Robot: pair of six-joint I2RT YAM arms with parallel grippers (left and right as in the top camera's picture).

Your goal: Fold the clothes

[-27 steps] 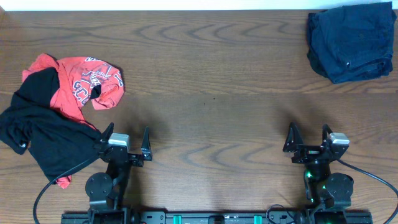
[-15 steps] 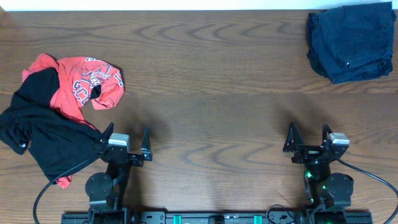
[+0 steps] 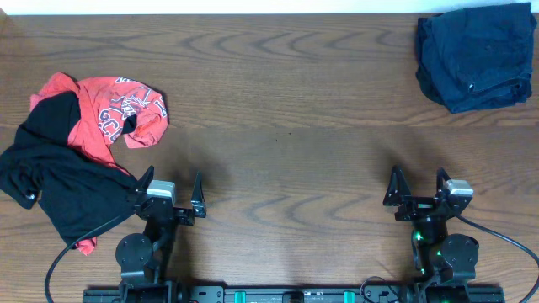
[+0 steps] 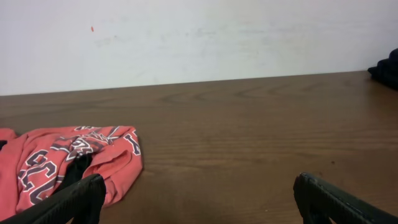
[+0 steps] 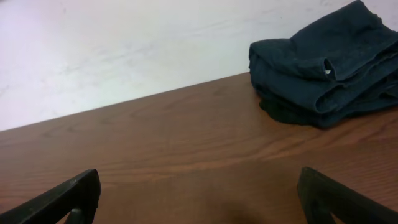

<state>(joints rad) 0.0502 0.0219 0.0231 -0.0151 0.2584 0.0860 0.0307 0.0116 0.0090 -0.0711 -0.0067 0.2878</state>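
Observation:
A crumpled red printed shirt (image 3: 114,114) lies at the left of the table, also in the left wrist view (image 4: 68,163). A crumpled black garment (image 3: 55,177) overlaps it on the near side. A folded dark navy garment (image 3: 476,55) sits at the far right corner, also in the right wrist view (image 5: 326,68). My left gripper (image 3: 173,187) is open and empty at the near edge, just right of the black garment; the left wrist view (image 4: 199,199) shows it too. My right gripper (image 3: 417,187) is open and empty at the near right, as in the right wrist view (image 5: 199,196).
The brown wooden table (image 3: 286,126) stretches between the two clothing piles. A white wall (image 4: 199,37) stands behind the far edge. The arm bases and cables (image 3: 59,261) sit along the near edge.

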